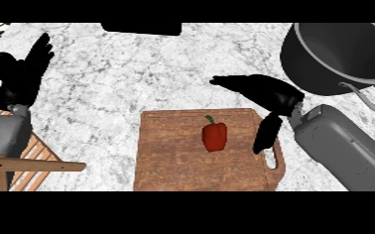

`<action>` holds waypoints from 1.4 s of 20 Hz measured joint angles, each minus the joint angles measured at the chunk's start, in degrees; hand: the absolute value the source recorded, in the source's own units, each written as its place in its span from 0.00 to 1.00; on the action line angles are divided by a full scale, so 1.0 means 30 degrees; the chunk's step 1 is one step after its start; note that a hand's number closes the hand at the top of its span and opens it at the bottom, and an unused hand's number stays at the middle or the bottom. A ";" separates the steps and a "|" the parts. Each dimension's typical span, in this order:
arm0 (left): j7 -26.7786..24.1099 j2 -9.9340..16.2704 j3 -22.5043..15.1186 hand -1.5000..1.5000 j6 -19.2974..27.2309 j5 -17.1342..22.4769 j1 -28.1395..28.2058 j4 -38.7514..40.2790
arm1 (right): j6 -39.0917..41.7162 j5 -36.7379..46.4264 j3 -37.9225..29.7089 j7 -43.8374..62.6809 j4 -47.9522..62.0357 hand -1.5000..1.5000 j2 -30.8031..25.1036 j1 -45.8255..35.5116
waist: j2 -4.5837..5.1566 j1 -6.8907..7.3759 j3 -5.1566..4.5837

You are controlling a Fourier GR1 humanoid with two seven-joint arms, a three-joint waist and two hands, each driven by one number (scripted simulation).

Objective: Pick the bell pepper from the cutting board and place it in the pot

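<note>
A red bell pepper [215, 136] with a green stem lies on the wooden cutting board [176, 158] at the lower middle of the counter. My right hand [267, 95] hovers over the board's upper right corner, open, fingers stretched to the left and thumb hanging down to the right of the pepper, apart from it. The dark pot [330, 59] stands at the upper right, just behind that hand. My left hand [26, 72] rests open at the left edge, fingers up.
A wooden slatted rack [33, 166] sits at the lower left under my left forearm. A black object [141, 28] lies at the counter's back edge. The marble counter [132, 79] spreads between the board and the left hand.
</note>
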 measured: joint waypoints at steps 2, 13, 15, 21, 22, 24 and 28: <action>-0.0155 -0.0060 0.0082 0.50 -0.0007 -0.0058 -0.0006 0.0192 | 0.0146 -0.0031 0.0246 0.0740 -0.0112 0.00 0.0447 -0.0069 | 0.0003 -0.0060 0.0035; -0.0816 -0.0192 0.0086 0.50 -0.0148 -0.0126 -0.0164 0.1088 | 0.0217 0.0819 0.1451 0.3766 -0.0215 0.00 0.1745 0.0138 | 0.0029 -0.0108 0.0065; -0.0904 -0.0168 0.0051 0.50 -0.0170 -0.0076 -0.0190 0.1210 | 0.0045 0.1169 0.1674 0.4259 -0.0343 0.00 0.1913 0.0233 | 0.0016 -0.0109 0.0060; -0.1174 -0.0160 -0.0054 0.50 -0.0355 0.0093 -0.0262 0.1488 | -0.0350 0.1789 0.2078 0.4683 -0.0318 0.00 0.2400 0.0621 | 0.0073 -0.0097 0.0096; -0.1219 -0.0161 -0.0110 0.50 -0.0415 0.0119 -0.0328 0.1568 | -0.0366 0.1821 0.2070 0.4791 -0.0254 0.00 0.2521 0.0581 | 0.0091 -0.0047 0.0093; -0.1273 -0.0168 -0.0200 0.50 -0.0332 0.0130 -0.0387 0.1630 | -0.0511 0.2080 0.2168 0.4762 -0.0151 0.00 0.2542 0.0700 | 0.0097 -0.0009 0.0064; -0.1384 -0.0246 -0.0171 0.50 -0.0140 0.0122 -0.0461 0.1794 | -0.0787 0.2600 0.2476 0.4937 0.0126 0.00 0.2823 0.0907 | 0.0113 -0.0025 0.0089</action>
